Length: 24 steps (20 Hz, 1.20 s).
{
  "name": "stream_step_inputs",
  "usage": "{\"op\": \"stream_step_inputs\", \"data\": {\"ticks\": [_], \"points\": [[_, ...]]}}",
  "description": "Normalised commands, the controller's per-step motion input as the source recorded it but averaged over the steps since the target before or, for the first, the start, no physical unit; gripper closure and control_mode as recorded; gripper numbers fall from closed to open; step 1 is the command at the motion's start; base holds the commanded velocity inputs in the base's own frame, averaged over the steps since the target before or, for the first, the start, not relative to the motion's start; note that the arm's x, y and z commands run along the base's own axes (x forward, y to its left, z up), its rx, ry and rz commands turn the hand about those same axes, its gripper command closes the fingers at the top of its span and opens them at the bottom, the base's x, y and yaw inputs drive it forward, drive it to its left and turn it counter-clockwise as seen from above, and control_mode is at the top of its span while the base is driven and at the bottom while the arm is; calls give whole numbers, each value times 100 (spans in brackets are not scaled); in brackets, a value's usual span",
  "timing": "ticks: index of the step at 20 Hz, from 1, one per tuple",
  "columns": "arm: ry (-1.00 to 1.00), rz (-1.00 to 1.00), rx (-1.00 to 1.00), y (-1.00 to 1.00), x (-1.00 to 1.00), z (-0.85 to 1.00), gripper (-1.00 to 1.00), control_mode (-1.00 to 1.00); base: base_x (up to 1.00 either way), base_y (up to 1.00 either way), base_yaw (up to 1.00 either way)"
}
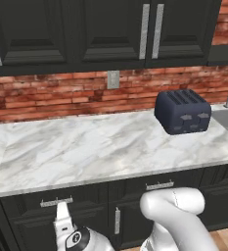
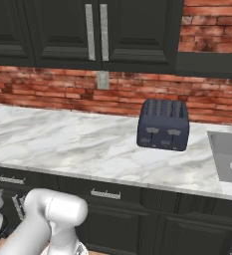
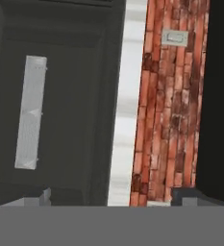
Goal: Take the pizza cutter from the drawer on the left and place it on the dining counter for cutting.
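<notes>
Drawer [image 1: 57, 203] shut — flat black front, silver bar handle [image 3: 31, 111]; hand [image 1: 62, 212] just before it, fingers apart, empty.

No text, label, brand, number or sign can be read anywhere in these pictures. The dark toaster [image 1: 183, 111] at the right of the left base view carries pale marks on its front, but they are too blurred to make out as letters. The grey wall plate [image 1: 113, 79] on the brick, upper centre, is blank.
</notes>
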Motion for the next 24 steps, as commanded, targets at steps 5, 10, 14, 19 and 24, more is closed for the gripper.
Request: {"op": "stream_step_inputs", "data": {"ticks": [5,10,14,19,24], "points": [[-6,-4,0,0,27,-16,-100,-100,0,0,0],[-1,-2,2,0,30,-15,-100,-100,0,0,0],[-3,0,2,0,31,-17,-100,-100,0,0,0],[-1,0,1,0,24,-30,-100,-100,0,0,0],[-3,0,0,0,14,-44,-100,-100,0,0,0]]}}
